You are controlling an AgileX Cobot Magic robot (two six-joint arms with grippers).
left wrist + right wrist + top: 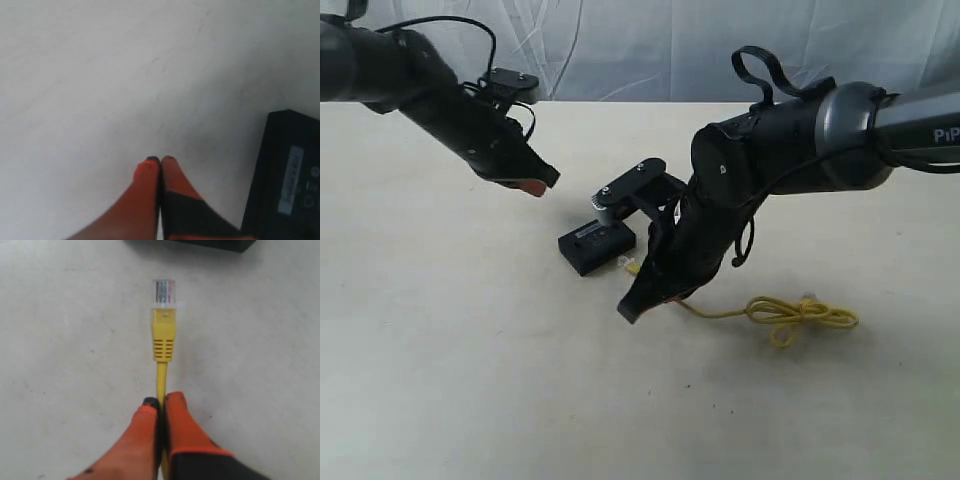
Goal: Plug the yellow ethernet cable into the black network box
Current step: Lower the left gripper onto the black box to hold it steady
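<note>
The black network box point(597, 246) lies flat on the table, its white label strip up; its corner also shows in the left wrist view point(287, 175) and a black edge in the right wrist view point(215, 244). My right gripper point(161, 399) is shut on the yellow ethernet cable point(162, 377) just behind its clear plug point(164, 291), which points at the box across a short gap. In the exterior view the plug point(630, 265) sits beside the box, and the cable's looped knot point(798, 315) trails on the table. My left gripper point(160, 159) hovers shut and empty beside the box.
A pale tabletop point(470, 380) spreads all round. A white cloth backdrop point(650, 45) hangs behind the far edge. The right arm's dark body point(780, 150) reaches over the middle, with a black strap looping off its top.
</note>
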